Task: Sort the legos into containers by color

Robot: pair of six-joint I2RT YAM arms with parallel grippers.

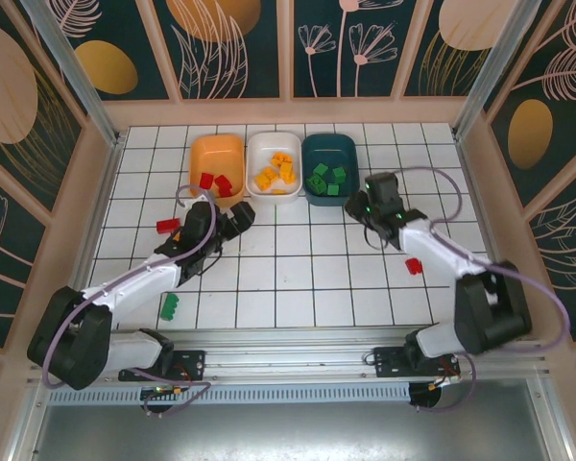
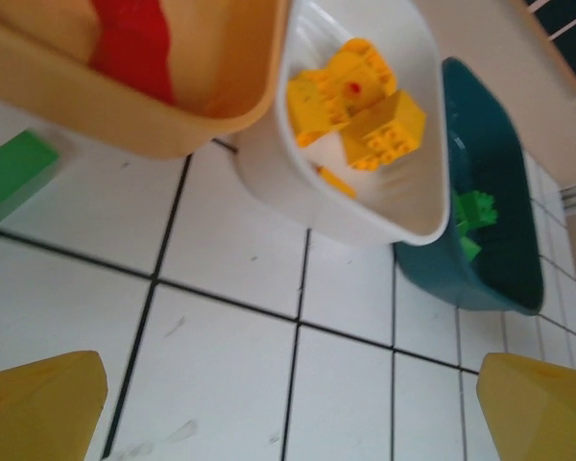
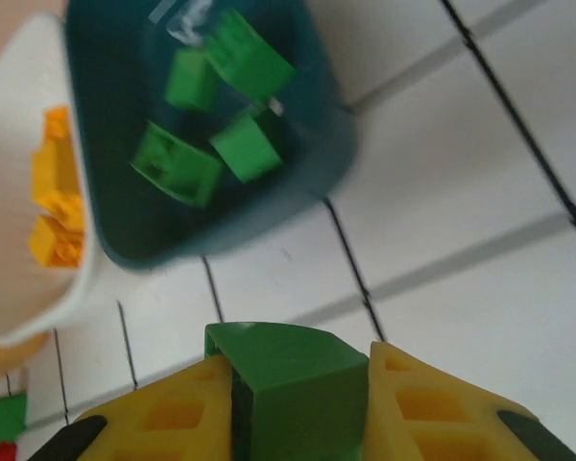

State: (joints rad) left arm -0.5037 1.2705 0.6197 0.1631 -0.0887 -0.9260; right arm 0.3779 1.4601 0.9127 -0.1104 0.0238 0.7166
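right gripper (image 3: 296,357), green lego (image 3: 290,384) clamped (wrist view)

A white tiled tabletop (image 1: 298,279) (dark grid lines) sits ringed by leaf-patterned wall panels (image 1: 235,43).

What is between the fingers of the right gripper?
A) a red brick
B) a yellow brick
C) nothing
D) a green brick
D: in the right wrist view, a green brick sits between the yellow fingers of the right gripper.

The gridded table (image 1: 307,279) holds an orange tray (image 1: 216,144), white tray (image 1: 274,137) and teal tray (image 1: 328,141) side by side; nearer lie a red brick (image 1: 166,226), a green brick (image 1: 170,305) and a second red brick (image 1: 415,266).
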